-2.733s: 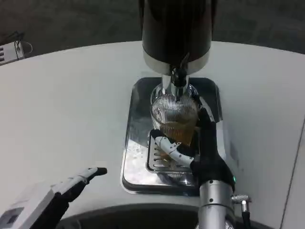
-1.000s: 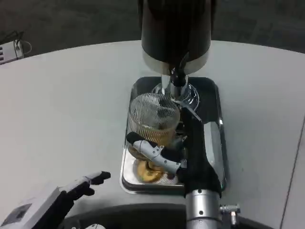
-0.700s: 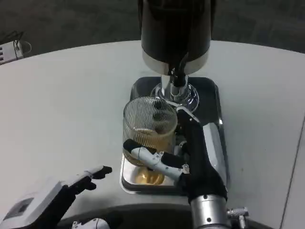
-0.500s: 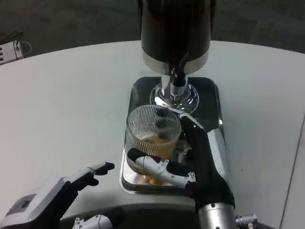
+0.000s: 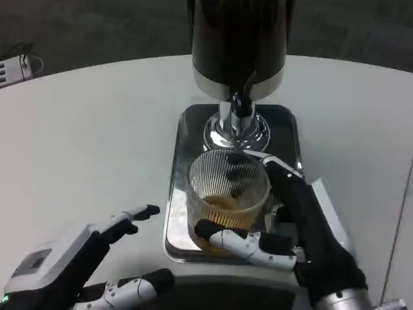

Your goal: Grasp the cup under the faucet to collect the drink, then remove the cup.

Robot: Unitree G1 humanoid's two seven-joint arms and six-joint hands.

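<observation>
Far left edge, at the rim of the white table (image 5: pixel 97 129): a white power strip (image 5: pixel 11 68) with a cable, well apart from everything else.

Lower left: left hand (image 5: pixel 71 265) hovers over the table near its front edge, fingers spread and holding nothing. One finger points toward the tray; the thumb lies low along the table's edge.

Centre: metal tray (image 5: pixel 177 187), rectangular, shiny, resting on the table. At its far end stands the drink dispenser (image 5: pixel 237 45), a dark cylinder with a silver band, on a chrome foot. The faucet (image 5: pixel 241 102) juts from the band's lower front.

Ribbed glass cup (image 5: pixel 227 194) is over the near half of the tray, in front of the chrome foot and clear of the faucet. Amber drink fills its lower part. Cannot tell whether its base touches the tray.

Right of centre: right hand (image 5: pixel 293 226) grips the cup, thumb across the near wall low down, fingers (image 5: pixel 277 169) wrapped round the far right side. The hand hides the tray's near right corner.
</observation>
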